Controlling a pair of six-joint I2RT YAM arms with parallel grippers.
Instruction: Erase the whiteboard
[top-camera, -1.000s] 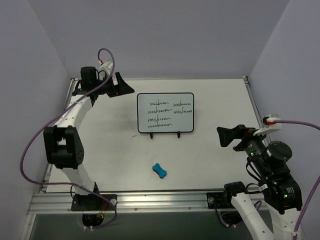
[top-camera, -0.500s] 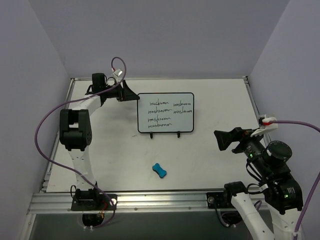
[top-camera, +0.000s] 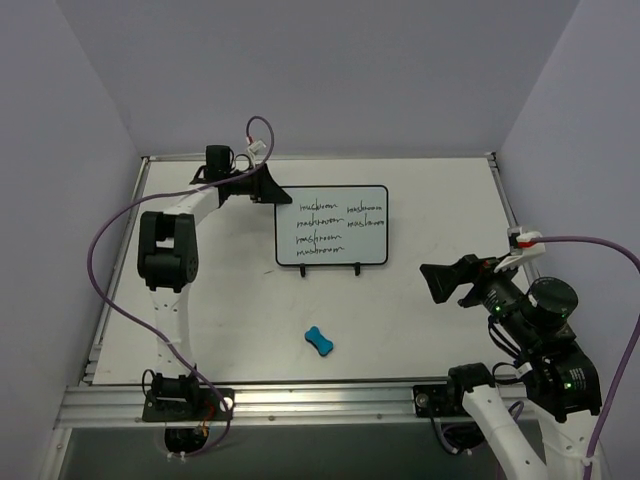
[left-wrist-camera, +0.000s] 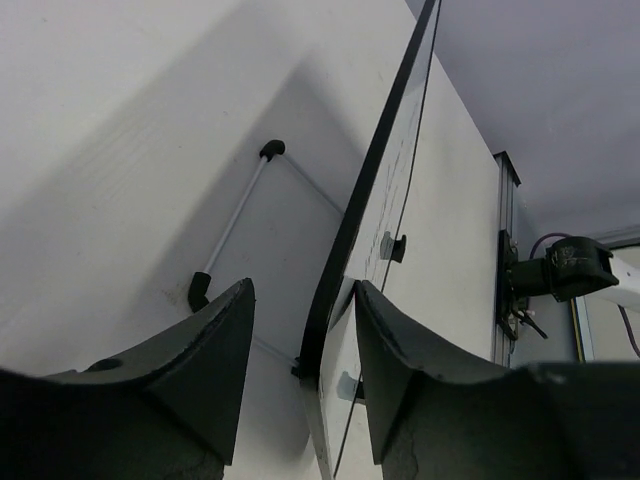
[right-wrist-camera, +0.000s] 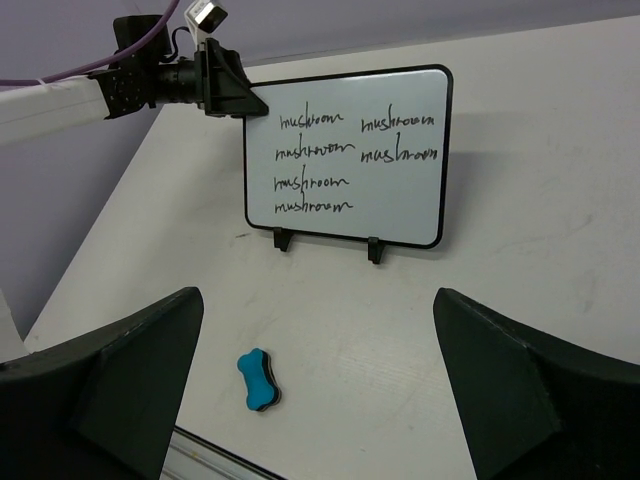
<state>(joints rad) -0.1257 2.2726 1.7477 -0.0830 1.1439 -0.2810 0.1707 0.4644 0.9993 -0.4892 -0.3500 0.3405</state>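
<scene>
left gripper (left-wrist-camera: 302, 288) sits at the whiteboard's (top-camera: 332, 226) upper left corner, its two dark fingers apart with the board's thin black frame edge running up between them. in the left wrist view a gap shows between the frame and the left finger; whether the right finger touches the frame i cannot tell. right gripper (right-wrist-camera: 318, 300) hangs well apart from the whiteboard, off its right side and a little nearer the arm bases, jaws spread wide and holding nothing, its camera facing the board's written face.

the whiteboard stands upright on two small black feet (right-wrist-camera: 285, 240) near the middle of the white table (top-camera: 430, 200), leaning back slightly on a thin wire stand (left-wrist-camera: 235, 225) behind it. black handwriting (right-wrist-camera: 315, 152) covers the upper part of its face: the word "mushroom" four times down the left and twice at the upper right. the lower right part of the face is blank.

a small blue bone-shaped eraser (top-camera: 319, 340) lies flat on the table in front of the whiteboard, well apart from its feet, with neither gripper touching it.
</scene>
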